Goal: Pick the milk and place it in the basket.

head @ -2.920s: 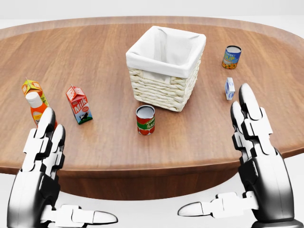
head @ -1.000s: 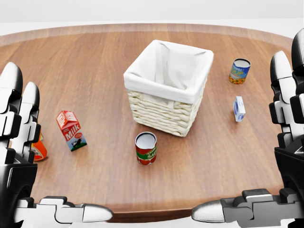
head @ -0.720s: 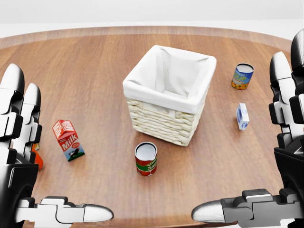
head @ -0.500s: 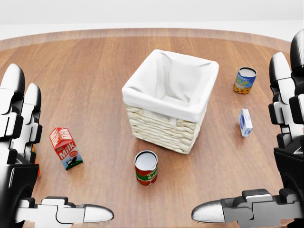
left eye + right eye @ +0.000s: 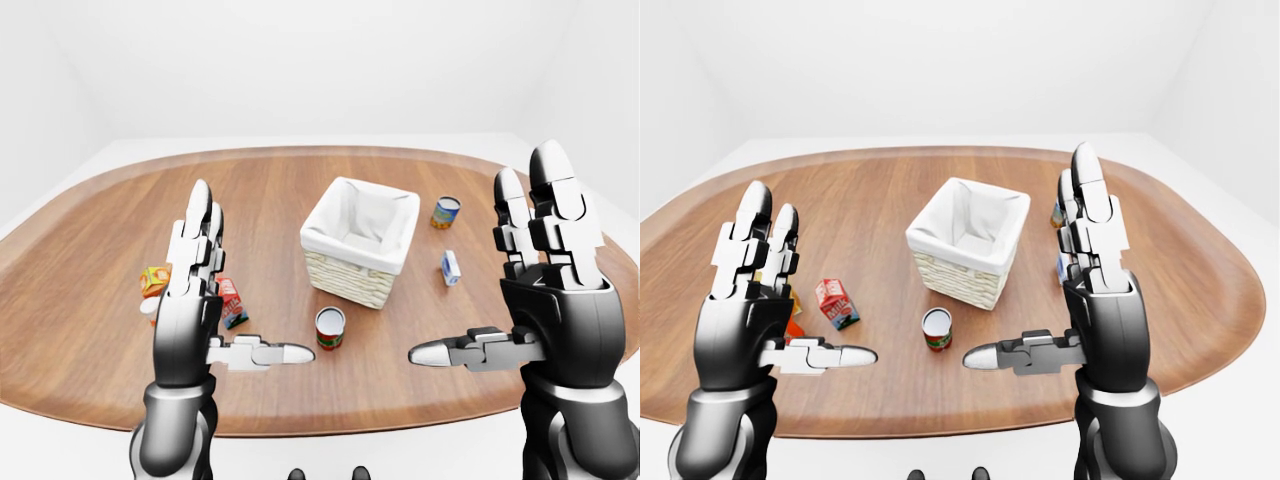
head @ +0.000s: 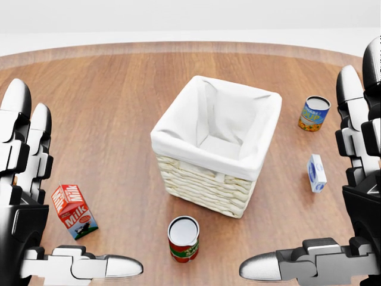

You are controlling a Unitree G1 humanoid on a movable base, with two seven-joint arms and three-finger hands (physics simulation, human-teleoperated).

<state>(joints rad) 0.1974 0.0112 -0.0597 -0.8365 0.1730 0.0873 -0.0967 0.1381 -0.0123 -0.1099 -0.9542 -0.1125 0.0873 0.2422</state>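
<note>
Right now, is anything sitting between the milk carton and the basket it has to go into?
Nothing visible. In the head view, bare table separates the milk from the basket; the red can stands below the basket, off that line.

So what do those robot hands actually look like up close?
Both the left hand and the right hand have glossy black palms and forearms. Each has three thick fingers built of blocky black segments with light grey gaps at the joints and rounded tips. The thumbs end in smooth silver caps. No cables, logos or markings are visible.
</note>
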